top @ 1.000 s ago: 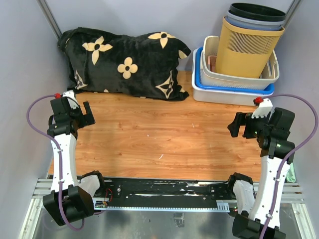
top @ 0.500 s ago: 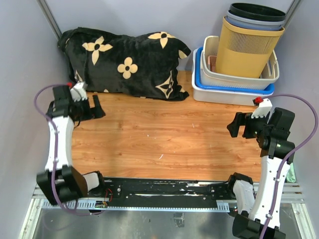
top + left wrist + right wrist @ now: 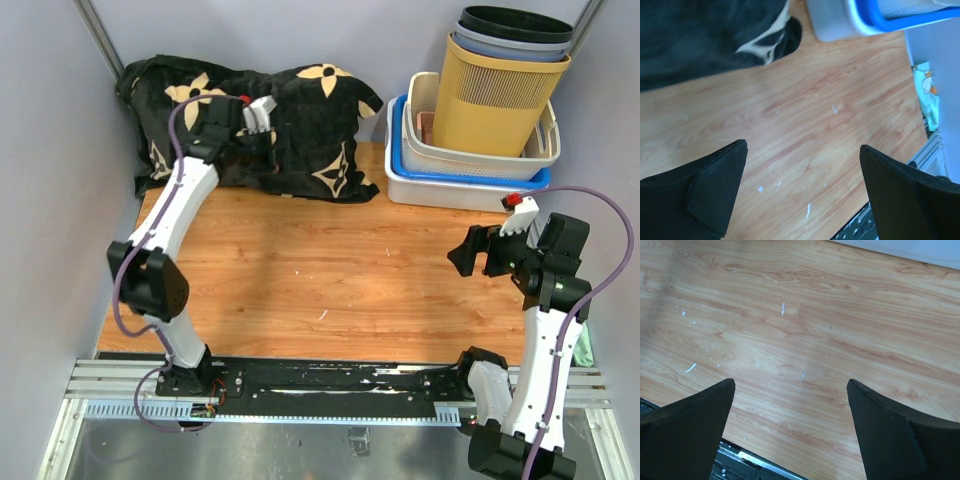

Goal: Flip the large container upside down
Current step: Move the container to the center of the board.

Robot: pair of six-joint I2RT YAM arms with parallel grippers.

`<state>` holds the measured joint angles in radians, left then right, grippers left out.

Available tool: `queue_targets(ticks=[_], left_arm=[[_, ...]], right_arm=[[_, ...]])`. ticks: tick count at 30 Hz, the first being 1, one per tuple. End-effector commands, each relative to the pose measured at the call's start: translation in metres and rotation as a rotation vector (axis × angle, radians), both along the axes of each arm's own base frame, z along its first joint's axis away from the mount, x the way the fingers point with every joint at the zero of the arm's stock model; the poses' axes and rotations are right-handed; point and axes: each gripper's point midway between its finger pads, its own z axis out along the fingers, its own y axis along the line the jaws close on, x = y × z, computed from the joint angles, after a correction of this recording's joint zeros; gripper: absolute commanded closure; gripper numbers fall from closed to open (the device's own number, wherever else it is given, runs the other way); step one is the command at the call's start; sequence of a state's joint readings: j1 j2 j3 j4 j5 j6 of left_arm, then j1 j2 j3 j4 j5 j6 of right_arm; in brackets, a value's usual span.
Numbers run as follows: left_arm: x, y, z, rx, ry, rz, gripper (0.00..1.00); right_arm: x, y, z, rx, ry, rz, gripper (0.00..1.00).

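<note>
Left gripper (image 3: pixel 264 150) jaws apart, empty, at front edge of black flowered pillow (image 3: pixel 300 100); right gripper (image 3: pixel 470 255) jaws apart, empty, above table (image 3: pixel 320 260); yellow bin (image 3: pixel 495 100) upright in white tub (image 3: pixel 475 160)

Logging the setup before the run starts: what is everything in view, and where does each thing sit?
pillow: one, black with cream flowers, far left of the table
tubs: three nested, white, blue, white, far right corner
bins: three stacked, yellow, grey, black, standing in the tubs
table: one, wood grain, bare in the middle
left gripper: one, black, open, at the pillow's near edge
right gripper: one, black, open, above the table's right side
</note>
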<state>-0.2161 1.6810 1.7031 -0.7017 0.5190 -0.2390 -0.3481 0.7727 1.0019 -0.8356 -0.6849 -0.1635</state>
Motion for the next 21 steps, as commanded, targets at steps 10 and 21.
queue_targets(ticks=[10, 21], left_arm=[[0.032, -0.195, -0.052, -0.144, 0.118, -0.138, 0.01], [0.066, -0.245, -0.048, -0.373, 0.08, -0.13, 0.01]], right_arm=[[-0.001, -0.003, 0.002, 0.019, -0.013, 0.029, 0.03], [0.0, -0.009, 0.001, 0.026, -0.008, 0.014, 0.03]])
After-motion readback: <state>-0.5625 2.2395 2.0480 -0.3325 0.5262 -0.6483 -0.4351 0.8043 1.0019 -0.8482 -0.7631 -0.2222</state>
